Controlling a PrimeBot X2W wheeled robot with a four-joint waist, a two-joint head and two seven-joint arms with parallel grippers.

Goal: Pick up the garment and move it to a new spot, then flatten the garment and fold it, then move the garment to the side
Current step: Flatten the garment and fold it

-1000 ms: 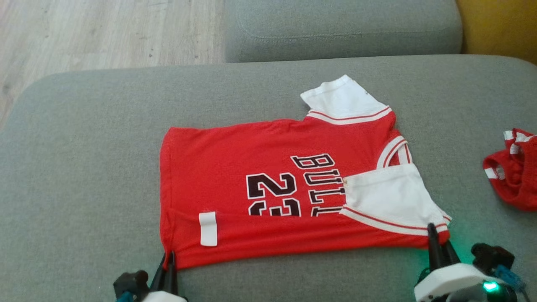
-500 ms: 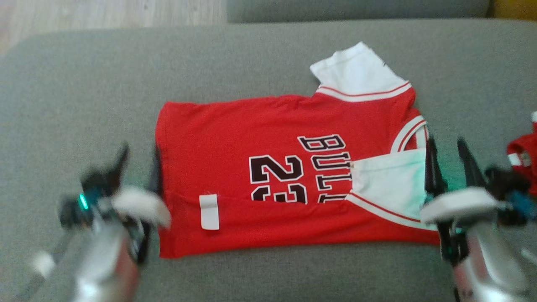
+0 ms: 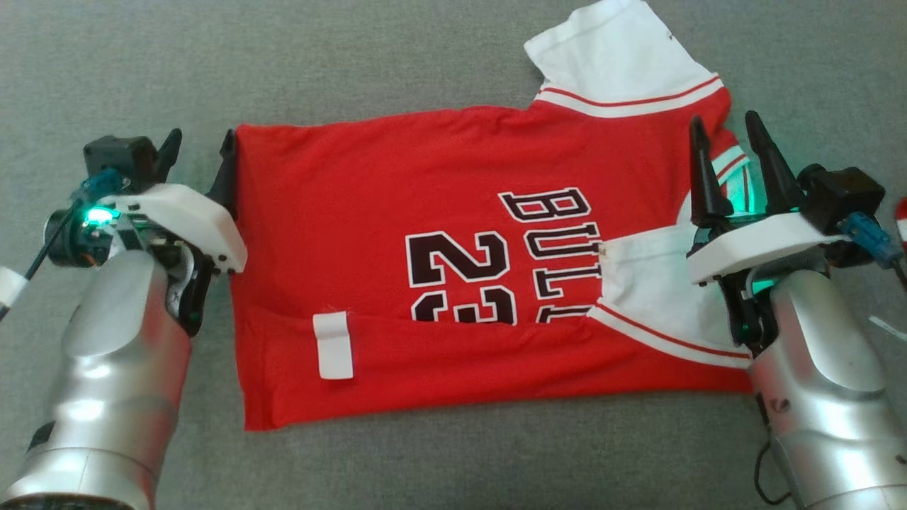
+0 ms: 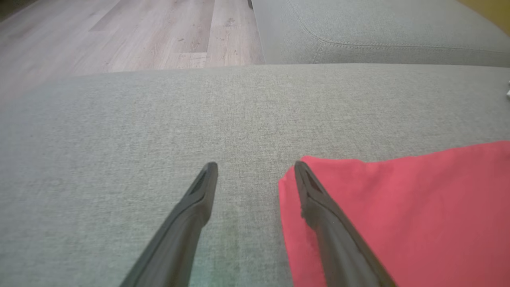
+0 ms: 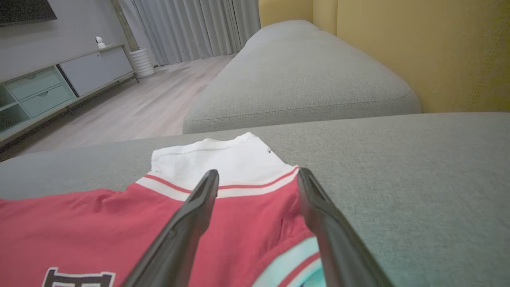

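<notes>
From the head view we look down on a red fabric jersey with black lettering, lying flat on a grey woven sofa cushion. Its collar is toward our right and its hem toward our left. Its near long edge is folded up over the body, covering the lower part of the numerals, and a small white rectangular label shows on that folded strip. The near white sleeve lies folded in over the chest, while the far white sleeve sticks out onto the cushion. Our left claw sits at the hem, released and holding nothing, with one finger at the cloth's edge and the other over bare cushion. Our right claw hangs over the collar end, also spread wide and holding nothing.

In the left wrist view we see the two dark fingers well apart. One lies over the jersey's far hem corner and the other over grey fabric; we cannot tell whether either touches. Beyond them are a second grey cushion and a pale wooden plank floor.

In the right wrist view the fingers spread above the red shoulder, and the far sleeve lies just past their tips. Farther off we make out a yellow upholstered backrest, grey curtains and a low pale cabinet with drawers.
</notes>
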